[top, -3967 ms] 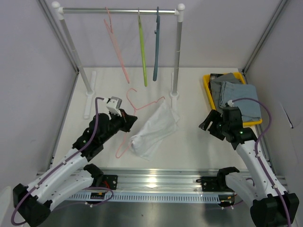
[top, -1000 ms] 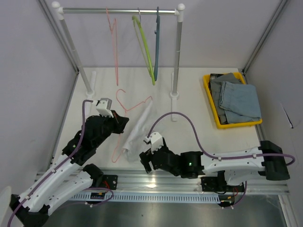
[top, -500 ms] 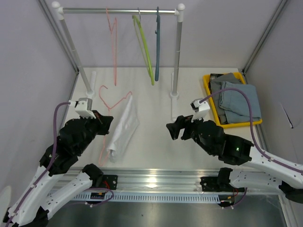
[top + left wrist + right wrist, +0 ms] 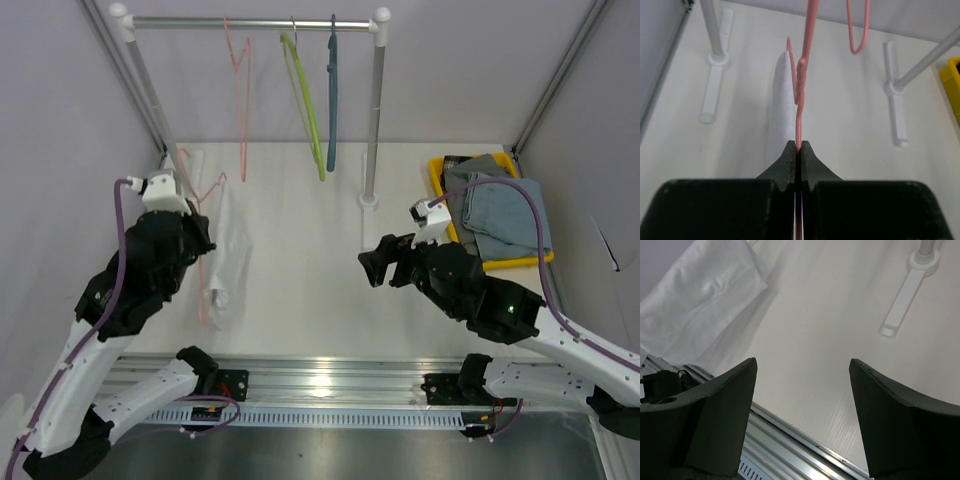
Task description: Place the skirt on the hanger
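**Left arm has the hanger and skirt up by the rack's left post, tight over there**

Standing at the table: the room to move is all in the middle. The left arm is jammed toward 9 o'clock, near the side wall, and the rack's left post and its flat foot are just beside what it carries. The rail runs across 12 o'clock with a pink hanger, a green one and a blue one hanging off it. The yellow bin of folded clothes sits at 3 o'clock, against the right edge. Bare tabletop shows between the two arms.

The left gripper has its fingers pinched together on the wire of another pink hanger, which rises straight up from the tips. The white skirt droops along that hanger at about 9 o'clock; can't tell if its bottom end touches the table.

The right gripper sits a bit right of centre, fingers spread wide apart, nothing between them, pointing toward the skirt and well apart from it.
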{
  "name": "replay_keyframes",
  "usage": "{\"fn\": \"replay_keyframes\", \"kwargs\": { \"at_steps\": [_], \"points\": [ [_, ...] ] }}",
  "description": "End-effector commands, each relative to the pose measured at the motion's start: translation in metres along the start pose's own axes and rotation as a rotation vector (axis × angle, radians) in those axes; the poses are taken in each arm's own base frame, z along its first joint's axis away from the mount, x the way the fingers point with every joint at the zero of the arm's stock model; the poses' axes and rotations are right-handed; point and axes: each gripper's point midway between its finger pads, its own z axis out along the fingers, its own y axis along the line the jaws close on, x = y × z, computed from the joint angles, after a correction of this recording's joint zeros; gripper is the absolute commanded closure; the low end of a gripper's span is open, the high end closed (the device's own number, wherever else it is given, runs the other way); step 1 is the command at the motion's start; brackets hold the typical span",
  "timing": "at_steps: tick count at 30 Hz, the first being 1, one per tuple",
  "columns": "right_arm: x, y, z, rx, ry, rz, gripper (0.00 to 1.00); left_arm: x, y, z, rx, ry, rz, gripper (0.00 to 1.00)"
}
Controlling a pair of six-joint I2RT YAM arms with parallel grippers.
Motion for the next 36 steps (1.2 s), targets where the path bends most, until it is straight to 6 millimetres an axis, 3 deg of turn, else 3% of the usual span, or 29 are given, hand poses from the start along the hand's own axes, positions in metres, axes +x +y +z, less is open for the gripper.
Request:
{"fn": "replay_keyframes", "kwargs": {
  "at_steps": [1,2,6,7,9,10,13,15,16,18,19,22,26,28,30,34,36],
  "points": [
    [-0.019,0.007,-0.005,-0.034,-0.028,0.000,0.20,-0.054,0.001,0.017,-0.055,-0.103,0.040,1.00],
    [-0.021,0.008,-0.006,-0.038,-0.029,0.000,0.21,-0.065,0.012,0.024,-0.091,-0.118,0.023,1.00],
    [-0.026,0.007,-0.011,-0.045,-0.032,-0.007,0.21,-0.091,0.007,0.057,-0.068,-0.137,0.074,1.00],
    [-0.027,0.005,-0.012,-0.040,-0.033,-0.011,0.21,-0.115,0.008,0.055,-0.070,-0.199,0.067,1.00],
    [-0.030,0.003,-0.014,-0.040,-0.040,-0.023,0.21,-0.128,0.003,0.064,-0.025,-0.217,0.094,1.00],
    [-0.031,0.002,-0.015,-0.041,-0.041,-0.027,0.21,-0.149,-0.002,0.065,-0.010,-0.267,0.089,1.00],
    [-0.036,-0.002,-0.016,-0.036,-0.047,-0.037,0.21,-0.182,0.002,0.072,-0.010,-0.327,0.105,1.00],
    [-0.038,-0.003,-0.015,-0.035,-0.044,-0.044,0.21,-0.199,0.002,0.075,0.005,-0.355,0.104,1.00],
    [-0.040,-0.004,-0.014,-0.030,-0.046,-0.051,0.21,-0.199,0.008,0.090,-0.010,-0.333,0.103,1.00],
    [-0.045,-0.006,-0.014,-0.028,-0.055,-0.055,0.21,-0.220,0.007,0.090,0.002,-0.373,0.098,1.00],
    [-0.049,-0.006,-0.014,-0.028,-0.063,-0.059,0.21,-0.220,0.006,0.104,0.009,-0.355,0.105,1.00],
    [-0.055,-0.005,-0.012,-0.040,-0.079,-0.062,0.20,-0.238,0.002,0.110,0.035,-0.398,0.114,1.00],
    [-0.056,-0.008,-0.005,-0.037,-0.071,-0.074,0.21,-0.252,0.001,0.138,0.063,-0.410,0.109,1.00],
    [-0.058,-0.010,-0.003,-0.039,-0.067,-0.078,0.21,-0.270,-0.004,0.137,0.098,-0.447,0.112,1.00],
    [-0.062,-0.012,-0.002,-0.039,-0.070,-0.084,0.21,-0.279,-0.009,0.150,0.117,-0.447,0.109,1.00],
    [-0.067,-0.015,-0.001,-0.034,-0.073,-0.090,0.21,-0.281,-0.014,0.172,0.138,-0.425,0.106,1.00],
    [-0.065,-0.016,0.000,-0.034,-0.068,-0.089,0.21,-0.284,0.000,0.179,0.106,-0.420,0.101,1.00]
  ]
}}
